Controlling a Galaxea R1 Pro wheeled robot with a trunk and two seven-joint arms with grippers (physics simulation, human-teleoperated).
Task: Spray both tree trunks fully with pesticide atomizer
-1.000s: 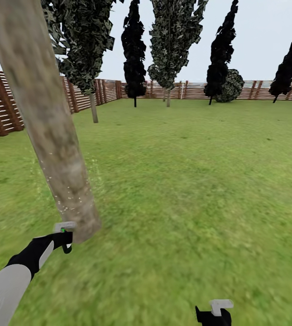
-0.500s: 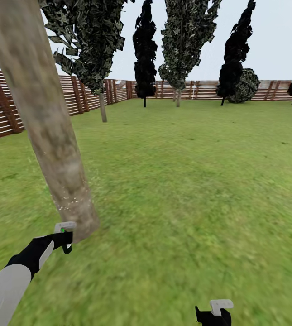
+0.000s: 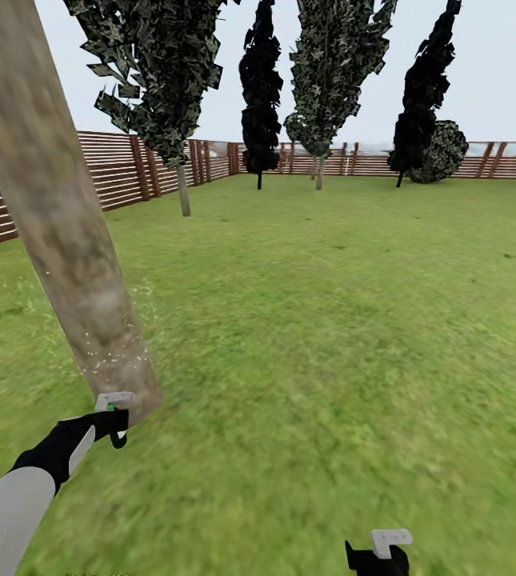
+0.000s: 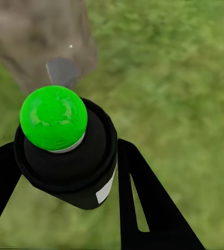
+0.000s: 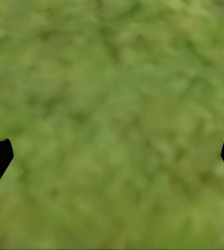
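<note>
— Gripping what, the left gripper?
— Its black fingers were clamped on the pesticide atomizer, a black bottle with a green cap, held right beside the foot of the tree trunk.
— And the trunk?
— White specks of pesticide dotted its lower bark.
— The other arm?
— The right gripper hung over the grass, fingers spread wide apart, holding nothing.

The left end effector holds a green-topped atomizer at the speckled tree trunk base, on grass.
</note>
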